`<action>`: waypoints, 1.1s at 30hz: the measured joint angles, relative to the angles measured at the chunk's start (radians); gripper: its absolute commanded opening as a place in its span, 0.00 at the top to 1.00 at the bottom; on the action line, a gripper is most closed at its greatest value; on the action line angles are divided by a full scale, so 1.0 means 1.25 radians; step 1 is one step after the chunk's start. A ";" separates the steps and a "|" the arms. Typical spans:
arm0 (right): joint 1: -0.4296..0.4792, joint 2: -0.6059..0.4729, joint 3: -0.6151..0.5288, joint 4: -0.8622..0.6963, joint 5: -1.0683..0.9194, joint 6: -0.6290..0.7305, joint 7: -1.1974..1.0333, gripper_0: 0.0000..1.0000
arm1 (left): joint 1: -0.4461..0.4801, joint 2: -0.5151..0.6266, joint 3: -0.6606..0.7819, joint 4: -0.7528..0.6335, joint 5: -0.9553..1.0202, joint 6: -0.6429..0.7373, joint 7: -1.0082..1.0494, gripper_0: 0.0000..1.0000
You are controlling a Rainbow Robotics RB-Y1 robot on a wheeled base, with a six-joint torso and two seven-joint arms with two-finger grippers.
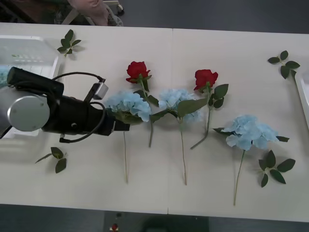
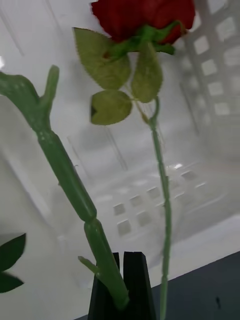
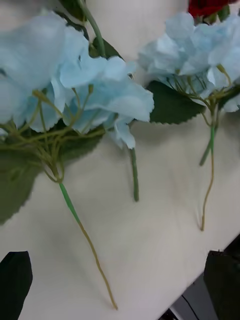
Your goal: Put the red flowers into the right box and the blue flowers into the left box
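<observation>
The left hand, its black fingers spread wide, hovers low over the white bench with the nearest pale-blue puffy flower cluster just ahead of it. That flower's thin green stem runs back from the bloom toward the hand and passes between the spread fingers, so the left arm is plainly the one placed to take it. Just beyond lies a second blue cluster, and a third sits well off to the far side. The translucent white bin lies behind the left arm. The right hand is pressed together on a red rose's thick green stem, held over a pale gridded box (its full outline is cut off).
</observation>
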 measured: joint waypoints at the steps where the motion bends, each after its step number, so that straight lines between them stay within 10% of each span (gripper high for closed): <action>1: -0.006 0.000 0.008 0.014 0.016 -0.018 0.000 1.00 | -0.015 -0.013 -0.008 0.022 -0.013 0.000 0.000 0.00; 8: -0.063 0.000 0.129 0.144 0.068 -0.227 0.000 0.97 | -0.140 -0.077 -0.102 0.194 -0.037 0.000 0.000 0.00; 10: -0.085 0.000 0.167 0.198 0.068 -0.283 0.000 0.65 | -0.175 -0.095 -0.131 0.246 -0.043 0.000 0.000 0.00; 11: -0.093 0.000 0.182 0.220 0.068 -0.307 0.000 0.27 | -0.192 -0.105 -0.146 0.271 -0.045 0.000 0.000 0.00; 13: -0.101 0.000 0.207 0.252 0.070 -0.354 0.000 0.00 | -0.230 -0.126 -0.178 0.324 -0.045 0.000 0.000 0.00; 19: -0.101 0.000 0.222 0.262 0.085 -0.373 0.000 0.00 | -0.295 -0.186 -0.227 0.426 -0.045 0.000 0.000 0.06; 23: -0.101 0.000 0.198 0.216 0.052 -0.294 0.001 0.00 | -0.309 -0.222 -0.224 0.460 -0.063 0.000 0.000 0.81; 25: -0.101 0.001 0.170 0.169 0.014 -0.224 0.001 0.00 | -0.322 -0.235 -0.234 0.476 -0.086 0.000 0.000 0.99; 33: -0.101 0.148 -0.053 -0.083 -0.052 0.033 0.001 0.00 | -0.369 -0.244 -0.307 0.515 -0.094 0.000 0.000 1.00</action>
